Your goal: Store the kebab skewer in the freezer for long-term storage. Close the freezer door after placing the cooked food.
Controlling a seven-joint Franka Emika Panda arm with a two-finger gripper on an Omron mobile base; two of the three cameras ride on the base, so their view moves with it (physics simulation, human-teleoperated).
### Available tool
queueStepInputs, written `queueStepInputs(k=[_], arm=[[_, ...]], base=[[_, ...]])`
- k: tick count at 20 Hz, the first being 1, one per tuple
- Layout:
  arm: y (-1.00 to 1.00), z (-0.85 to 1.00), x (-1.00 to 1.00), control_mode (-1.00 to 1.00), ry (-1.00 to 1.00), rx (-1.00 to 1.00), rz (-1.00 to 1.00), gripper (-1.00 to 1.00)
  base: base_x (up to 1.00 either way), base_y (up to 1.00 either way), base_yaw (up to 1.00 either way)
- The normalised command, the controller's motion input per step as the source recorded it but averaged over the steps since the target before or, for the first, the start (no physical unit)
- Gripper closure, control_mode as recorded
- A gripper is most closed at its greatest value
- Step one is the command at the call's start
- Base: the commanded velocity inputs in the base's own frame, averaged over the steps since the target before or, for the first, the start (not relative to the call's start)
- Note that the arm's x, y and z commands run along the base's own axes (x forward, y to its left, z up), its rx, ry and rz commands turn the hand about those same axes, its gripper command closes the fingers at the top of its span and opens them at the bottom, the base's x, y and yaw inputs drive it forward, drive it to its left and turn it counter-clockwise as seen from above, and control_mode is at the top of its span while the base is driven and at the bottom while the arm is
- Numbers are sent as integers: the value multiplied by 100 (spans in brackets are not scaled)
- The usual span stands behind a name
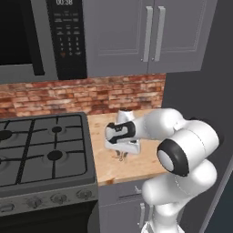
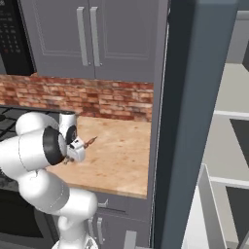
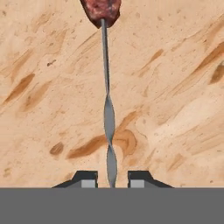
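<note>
A thin grey kebab skewer [image 3: 107, 105] with a twisted handle end runs toward twelve o'clock in the hand view, reddish-brown meat at its far tip. The slate-grey freezer door [image 2: 194, 121] stands open.

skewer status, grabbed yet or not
Gripper shut on kebab skewer, fingers at its twisted handle end. Skewer low over wooden counter. Nothing in the way.
</note>
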Motion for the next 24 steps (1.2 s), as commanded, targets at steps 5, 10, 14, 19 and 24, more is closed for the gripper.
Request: queueStepInputs(k=[5, 10, 14, 19, 24], arm=[[-40, 46, 0, -100, 0, 0, 5, 100], [-60, 48, -7, -100, -1, -1, 19, 100], [-73, 37, -17, -100, -2, 1, 24, 100], [-63, 66, 0, -100, 0, 2, 25, 100], [-45, 67, -29, -100, 0, 0, 19, 100]], base=[[0, 0, 0], [0, 0, 0], [0, 0, 0], [0, 0, 0], [0, 0, 0]])
